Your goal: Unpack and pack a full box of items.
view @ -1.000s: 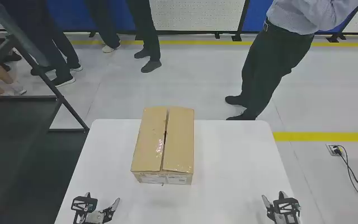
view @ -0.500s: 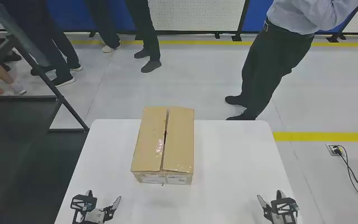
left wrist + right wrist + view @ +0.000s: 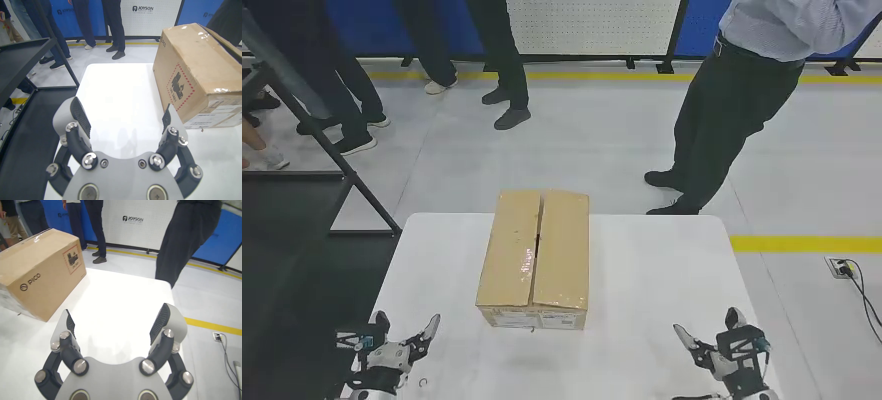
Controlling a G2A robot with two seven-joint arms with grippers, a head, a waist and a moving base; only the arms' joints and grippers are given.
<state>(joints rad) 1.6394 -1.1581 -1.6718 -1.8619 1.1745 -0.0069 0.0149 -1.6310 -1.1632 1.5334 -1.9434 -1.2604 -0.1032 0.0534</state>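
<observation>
A closed brown cardboard box (image 3: 535, 257), its top flaps slightly apart along the middle seam, lies lengthwise at the centre of the white table (image 3: 662, 290). The same box (image 3: 196, 73) appears in the left wrist view with a red-bordered label on its side, and the box (image 3: 40, 270) stands off to one side in the right wrist view. My left gripper (image 3: 405, 332) is open near the table's front left corner, nothing between its fingers (image 3: 80, 113). At the front right, my right gripper (image 3: 706, 330) is open and holds nothing, its pads (image 3: 159, 321) spread over bare table.
A black metal rack (image 3: 302, 120) with a tray (image 3: 28, 121) stands just left of the table. Several people stand on the grey floor beyond the table's far edge. A yellow floor line (image 3: 807, 243) and a cable with a socket (image 3: 842, 268) lie to the right.
Both grippers have risen and turned slightly outward, the left one shifting left. The box has not moved.
</observation>
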